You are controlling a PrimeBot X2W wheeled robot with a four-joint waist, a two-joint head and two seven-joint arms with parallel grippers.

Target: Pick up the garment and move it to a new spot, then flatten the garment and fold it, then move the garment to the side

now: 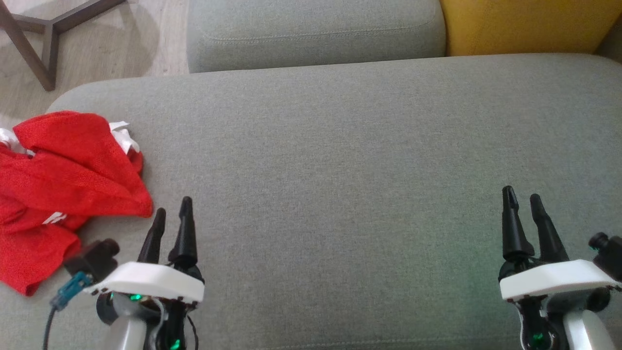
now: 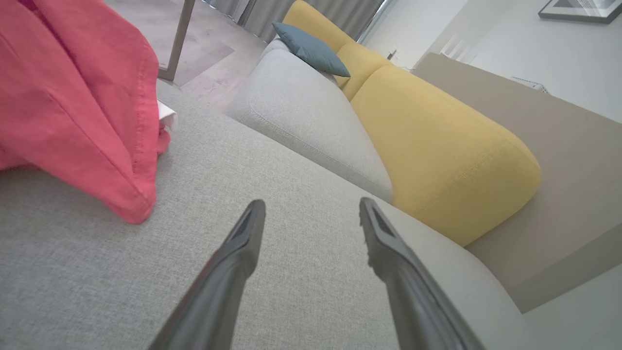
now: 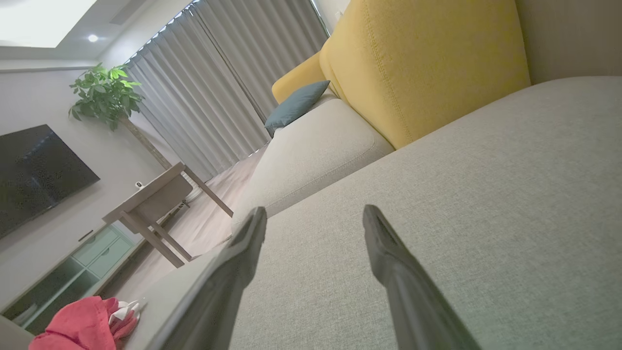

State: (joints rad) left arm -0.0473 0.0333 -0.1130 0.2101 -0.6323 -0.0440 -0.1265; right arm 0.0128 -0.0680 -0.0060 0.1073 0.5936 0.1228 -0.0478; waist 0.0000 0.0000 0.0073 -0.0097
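The garment [image 1: 63, 189] is red with white trim and lies crumpled at the left end of the grey sofa cushion [image 1: 340, 170]. In the left wrist view the garment [image 2: 73, 97] bulks at the upper left, and in the right wrist view the garment [image 3: 82, 325] is a small heap at the lower left. My left gripper [image 1: 172, 206] stands open just right of the garment's near corner, not touching it, with nothing between its fingers. Far to the right my right gripper [image 1: 521, 192] is open over bare cushion.
Behind the cushion sit a second grey seat [image 1: 316, 29] and a yellow backrest [image 1: 525, 24]. A wooden table leg [image 1: 34, 43] stands on the floor at the far left. The cushion's left edge runs close to the garment.
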